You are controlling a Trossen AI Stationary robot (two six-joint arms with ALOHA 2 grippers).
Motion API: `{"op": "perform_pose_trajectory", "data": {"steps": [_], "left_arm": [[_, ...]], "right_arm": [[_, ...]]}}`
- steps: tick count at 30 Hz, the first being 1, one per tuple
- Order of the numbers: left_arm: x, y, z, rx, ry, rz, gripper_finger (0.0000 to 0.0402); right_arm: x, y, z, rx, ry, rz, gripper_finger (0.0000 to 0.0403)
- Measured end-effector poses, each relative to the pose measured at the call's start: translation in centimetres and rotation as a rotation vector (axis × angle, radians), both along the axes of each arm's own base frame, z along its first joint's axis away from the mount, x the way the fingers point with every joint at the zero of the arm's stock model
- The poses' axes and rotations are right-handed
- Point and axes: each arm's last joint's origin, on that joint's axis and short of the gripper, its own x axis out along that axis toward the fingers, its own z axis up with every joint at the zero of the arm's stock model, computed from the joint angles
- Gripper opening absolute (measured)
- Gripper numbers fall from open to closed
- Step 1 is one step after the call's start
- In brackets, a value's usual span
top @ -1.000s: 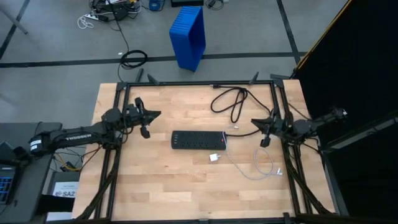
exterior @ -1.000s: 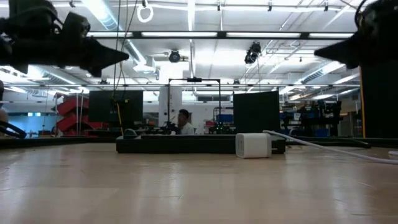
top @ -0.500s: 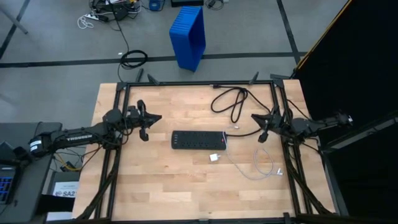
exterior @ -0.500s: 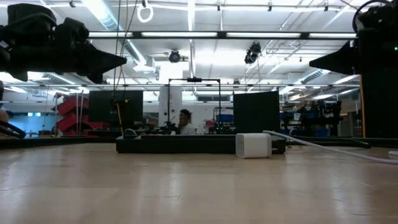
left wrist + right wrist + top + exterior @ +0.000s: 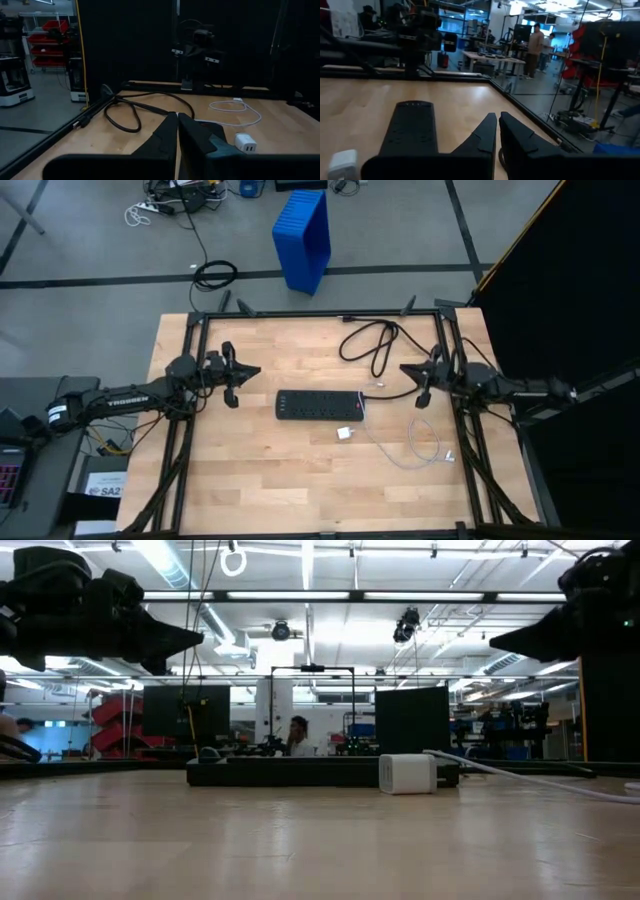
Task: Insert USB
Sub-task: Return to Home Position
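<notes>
The USB cable point(image 5: 424, 444) lies in a loose thin white loop on the wood, right of the black power strip point(image 5: 319, 405). It also shows in the left wrist view point(image 5: 235, 107). One end runs past a small white block point(image 5: 345, 434) at the strip's near side. My left gripper point(image 5: 257, 370) hovers shut, left of the strip and above the table. My right gripper point(image 5: 403, 368) hovers shut over the table's right part, beyond the cable loop. Both point toward the table's middle and touch nothing.
A thick black cord point(image 5: 373, 345) curls on the far part of the table from the strip's right end. A black frame rail point(image 5: 320, 313) edges the far side. Bare wood lies near the front edge. People stand in the room beyond point(image 5: 536, 47).
My right gripper has shifted slightly toward the table's left and far side as its arm stretched out. My left gripper has dipped a little and stayed shut. The cable, strip and block have not moved.
</notes>
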Motion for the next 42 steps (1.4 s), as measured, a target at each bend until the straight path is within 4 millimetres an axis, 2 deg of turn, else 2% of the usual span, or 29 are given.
{"op": "perform_pose_trajectory", "data": {"steps": [14, 26, 35, 42], "left_arm": [[-0.2, 0.4, 0.1, 0.004, -0.007, 0.038, 0.0], [-0.1, 0.4, -0.3, -0.033, 0.027, 0.037, 0.0], [-0.3, 0.3, -0.1, -0.021, 0.01, 0.032, 0.0], [-0.3, 0.3, -0.4, -0.032, 0.036, 0.021, 0.0]], "right_arm": [[0.2, -1.7, -0.8, 0.104, 0.058, -0.104, 0.0], [0.2, -1.5, 0.3, 0.069, -0.054, -0.039, 0.0], [-0.1, -1.5, 0.6, 0.031, -0.073, -0.039, 0.0], [-0.5, -1.4, 0.1, 0.049, -0.026, -0.039, 0.0]]}}
